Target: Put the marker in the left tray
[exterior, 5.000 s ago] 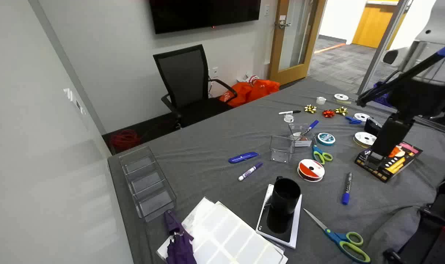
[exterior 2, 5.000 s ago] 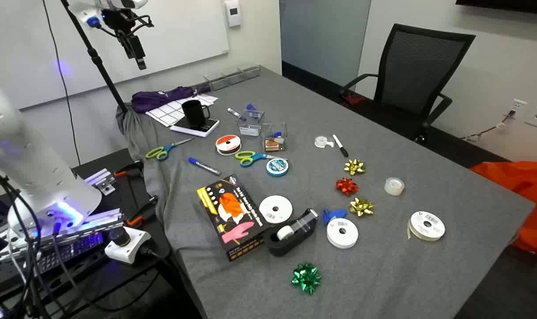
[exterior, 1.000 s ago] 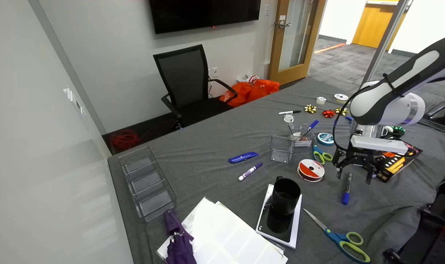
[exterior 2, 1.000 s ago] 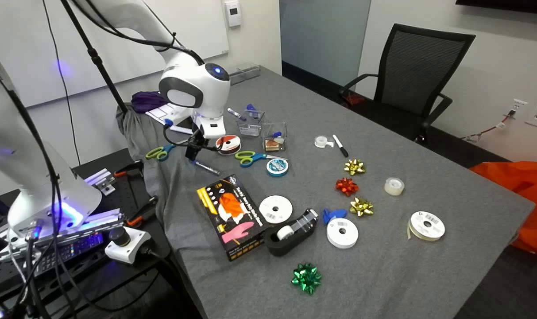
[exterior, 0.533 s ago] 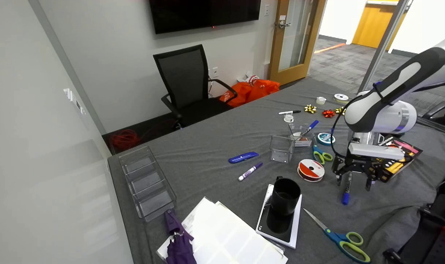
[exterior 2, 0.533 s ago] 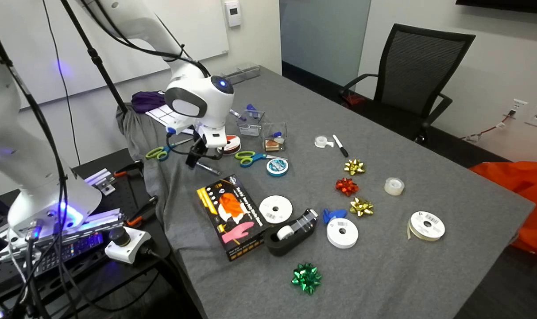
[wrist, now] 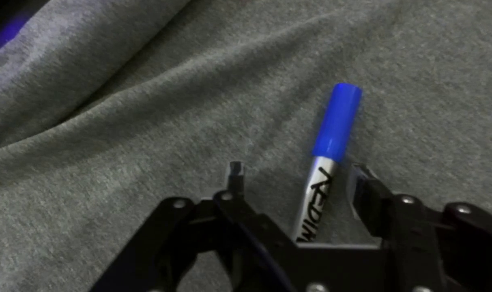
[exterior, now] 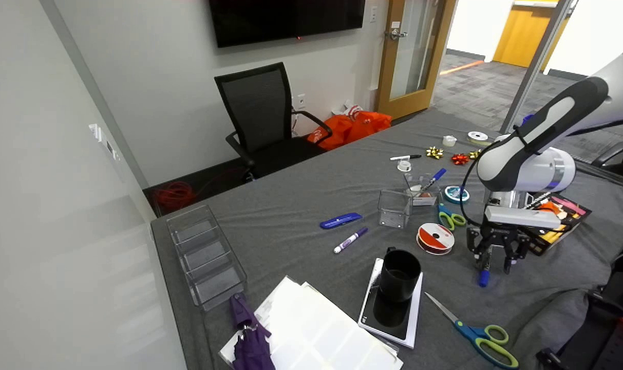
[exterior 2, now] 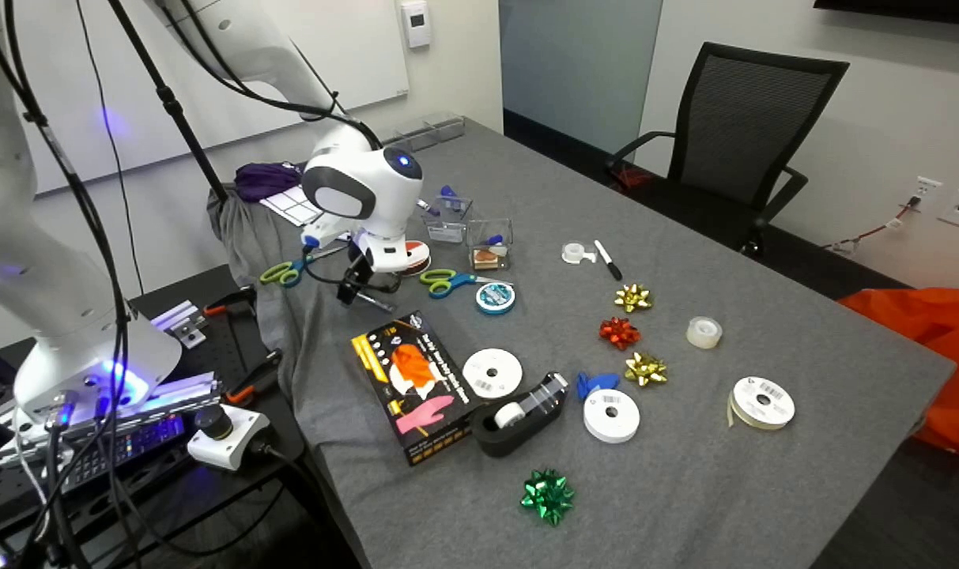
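The marker (wrist: 326, 170), silver-bodied with a blue cap, lies on the grey cloth. In the wrist view it is between the fingers of my open gripper (wrist: 297, 172), closer to the right-hand finger, with no visible contact. Its lower end is hidden behind the gripper. In an exterior view its blue cap (exterior: 484, 278) sticks out below the gripper (exterior: 493, 264). A clear tray with several compartments (exterior: 189, 272) lies at the far left there. Two small clear trays, one (exterior: 394, 210) left of the other (exterior: 424, 201), stand mid-table; the right one holds a blue pen.
A ribbon spool (exterior: 435, 238) and small scissors (exterior: 451, 218) lie beside the gripper. A black mug (exterior: 400, 275) stands on a white box. Large scissors (exterior: 478, 331) lie near the front. A glove box (exterior 2: 416, 387) and tape dispenser (exterior 2: 520, 415) lie near the robot.
Over five seconds the arm came from high up to over the marker. In the last second the gripper sank lower around it, and its fingers look closer together. The marker has not moved.
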